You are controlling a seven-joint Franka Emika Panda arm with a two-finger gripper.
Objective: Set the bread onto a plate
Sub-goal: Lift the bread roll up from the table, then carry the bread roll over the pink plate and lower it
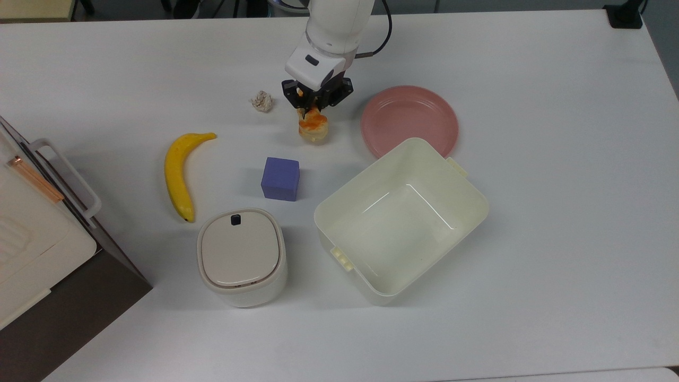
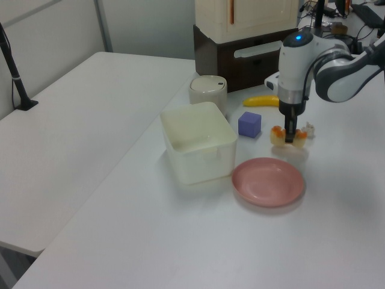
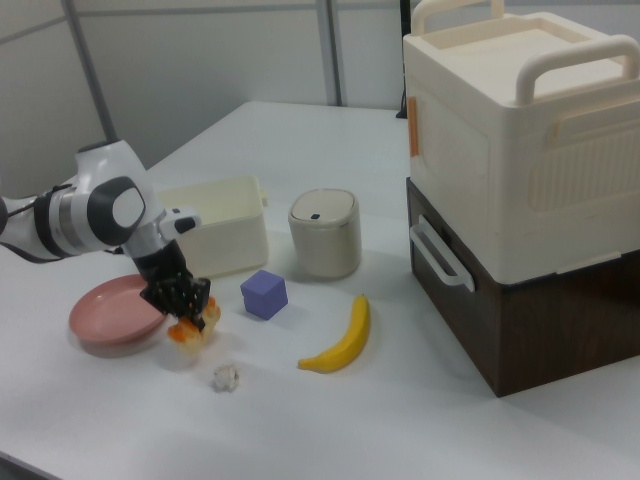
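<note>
The bread point(image 1: 313, 127), a small loaf with an orange-brown top and pale sides, hangs just above the white table with my gripper point(image 1: 312, 110) shut on its middle. In the left view the bread point(image 2: 280, 136) sits clear of its shadow, held by the gripper point(image 2: 289, 138). The pink plate point(image 1: 409, 118) lies flat on the table to the top view's right of the bread, with a small gap between them. In the right view the gripper point(image 3: 186, 309) holds the bread point(image 3: 192, 330) beside the plate point(image 3: 104, 314). In the left view the plate point(image 2: 267, 182) lies in front of the bread.
A crumpled paper ball point(image 1: 261, 101) lies to the top view's left of the gripper. A purple cube point(image 1: 280, 179), a banana point(image 1: 177, 172), a lidded canister point(image 1: 241, 255) and a large cream tub point(image 1: 339, 212) stand nearer the front. A cream box on a brown cabinet point(image 1: 63, 286) fills the left edge.
</note>
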